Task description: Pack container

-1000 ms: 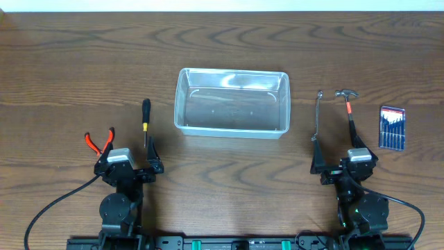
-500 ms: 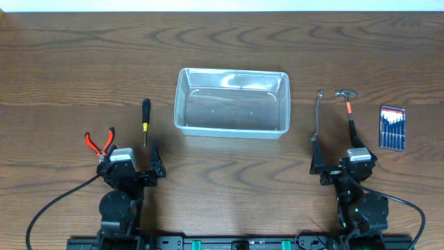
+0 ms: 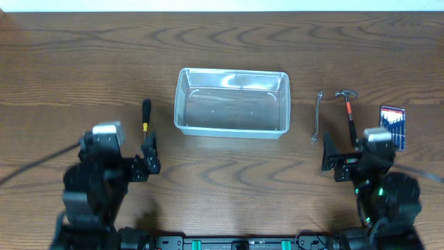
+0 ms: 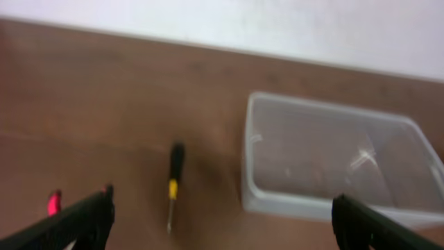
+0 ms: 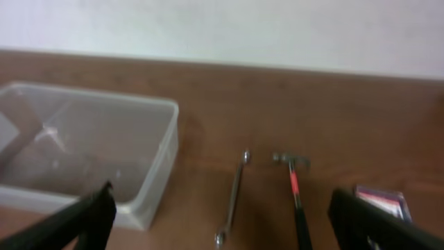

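Note:
The clear plastic container [image 3: 232, 126] stands at the table's middle, with nothing in it; it also shows in the left wrist view [image 4: 333, 201] and the right wrist view [image 5: 149, 208]. My left gripper [image 3: 126, 164] [image 4: 222, 229] is open and holds nothing, raised near a black and yellow screwdriver [image 3: 146, 114] [image 4: 174, 177]. My right gripper [image 3: 352, 164] [image 5: 229, 226] is open and holds nothing, raised near a wrench [image 3: 317, 116] [image 5: 234, 194] and a hammer [image 3: 348, 110] [image 5: 295, 187].
A red pliers handle [image 4: 53, 202] shows at the left wrist view's edge; the left arm hides the pliers from overhead. A screwdriver set in a pack [image 3: 393, 118] [image 5: 380, 200] lies at the right, partly under the right arm.
Both arms have lifted off their rest places and come forward. The left arm now covers the pliers. The right arm now overlaps the screwdriver set. The tools and container have not moved.

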Available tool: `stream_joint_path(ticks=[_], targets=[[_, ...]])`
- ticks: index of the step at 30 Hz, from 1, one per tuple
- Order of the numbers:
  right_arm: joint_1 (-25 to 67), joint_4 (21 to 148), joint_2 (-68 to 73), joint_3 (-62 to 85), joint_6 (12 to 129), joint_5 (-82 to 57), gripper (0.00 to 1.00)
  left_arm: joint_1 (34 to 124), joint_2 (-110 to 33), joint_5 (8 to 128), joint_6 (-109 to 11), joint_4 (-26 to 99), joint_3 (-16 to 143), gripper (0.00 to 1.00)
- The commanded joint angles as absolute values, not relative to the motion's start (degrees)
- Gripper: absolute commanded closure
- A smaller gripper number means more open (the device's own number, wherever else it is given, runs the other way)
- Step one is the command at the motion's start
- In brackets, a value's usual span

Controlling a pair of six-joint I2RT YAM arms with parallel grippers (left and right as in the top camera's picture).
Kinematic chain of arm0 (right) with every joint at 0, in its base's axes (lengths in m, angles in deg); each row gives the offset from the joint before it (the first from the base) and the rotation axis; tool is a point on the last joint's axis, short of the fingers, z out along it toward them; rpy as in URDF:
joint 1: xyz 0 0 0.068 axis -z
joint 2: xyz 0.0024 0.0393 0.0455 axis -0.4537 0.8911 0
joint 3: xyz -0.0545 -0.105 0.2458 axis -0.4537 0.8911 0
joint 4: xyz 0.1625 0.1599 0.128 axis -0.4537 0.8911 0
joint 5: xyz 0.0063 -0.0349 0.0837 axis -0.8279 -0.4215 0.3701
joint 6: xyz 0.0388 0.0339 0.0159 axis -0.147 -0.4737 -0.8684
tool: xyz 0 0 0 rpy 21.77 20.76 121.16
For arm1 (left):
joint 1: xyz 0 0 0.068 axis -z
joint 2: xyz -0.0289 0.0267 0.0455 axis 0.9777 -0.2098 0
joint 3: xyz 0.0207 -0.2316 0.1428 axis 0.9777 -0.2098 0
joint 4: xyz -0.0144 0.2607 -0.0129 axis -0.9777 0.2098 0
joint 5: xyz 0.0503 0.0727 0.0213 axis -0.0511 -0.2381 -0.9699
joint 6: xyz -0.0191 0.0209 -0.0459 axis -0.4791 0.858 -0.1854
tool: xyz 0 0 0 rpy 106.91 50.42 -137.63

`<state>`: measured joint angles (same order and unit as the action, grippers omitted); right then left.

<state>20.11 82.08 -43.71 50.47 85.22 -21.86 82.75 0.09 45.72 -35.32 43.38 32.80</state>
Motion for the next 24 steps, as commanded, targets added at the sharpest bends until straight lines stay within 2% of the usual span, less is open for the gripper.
stream_joint_path(ticks=[1,7,12,16,19,24], targets=[[21.0,89.6,-34.4,39.9,84.4,-21.8,0.01,82.4,-8.3,50.4,-35.9,50.0,41.9,0.02],[21.0,111.8,-15.8,18.1,84.4,-21.9,0.01,82.4,-22.2,51.8,-35.9,67.8,57.9,0.02],[21.0,124.6,-4.7,3.9,84.4,-21.8,0.01,82.4,-28.6,52.0,-35.9,73.5,64.6,0.02],[21.0,127.1,-1.5,0.9,85.3,-25.5,0.01,82.4,-30.4,51.8,-35.9,71.1,64.7,0.02],[22.2,126.4,-0.2,0.9,79.1,-29.5,0.01,82.4,-31.7,51.7,-35.8,68.8,64.7,0.02],[28.0,125.7,5.6,0.4,78.0,-25.7,0.01,82.4,-34.7,44.2,-35.9,68.1,64.7,0.02]])
